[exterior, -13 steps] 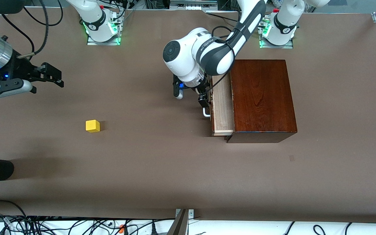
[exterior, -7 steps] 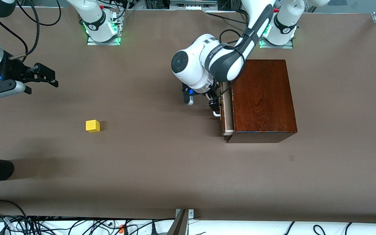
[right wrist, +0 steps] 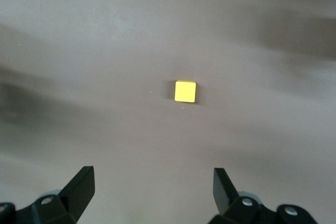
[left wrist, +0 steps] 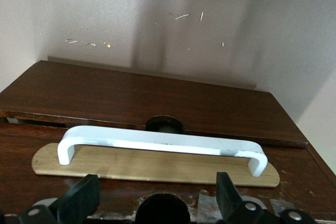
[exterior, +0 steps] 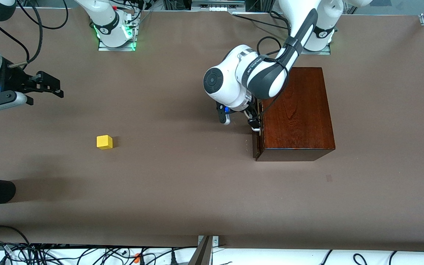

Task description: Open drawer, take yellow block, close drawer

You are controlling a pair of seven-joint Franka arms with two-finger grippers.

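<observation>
**Drawer shut, block out on the desk**

The drawer sits flush in its reddish-brown box, right of centre in the front view. The left pincer is at the white loop handle, fingers spread either side of it without clamping, probably from pushing. The yellow block lies at centre-left on the bare desk. The right pincer, open, hovers at the frame's left edge, waiting.

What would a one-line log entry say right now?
drawer: shut | yellow block: on table | left claw: open at handle | right claw: open, above block
</observation>
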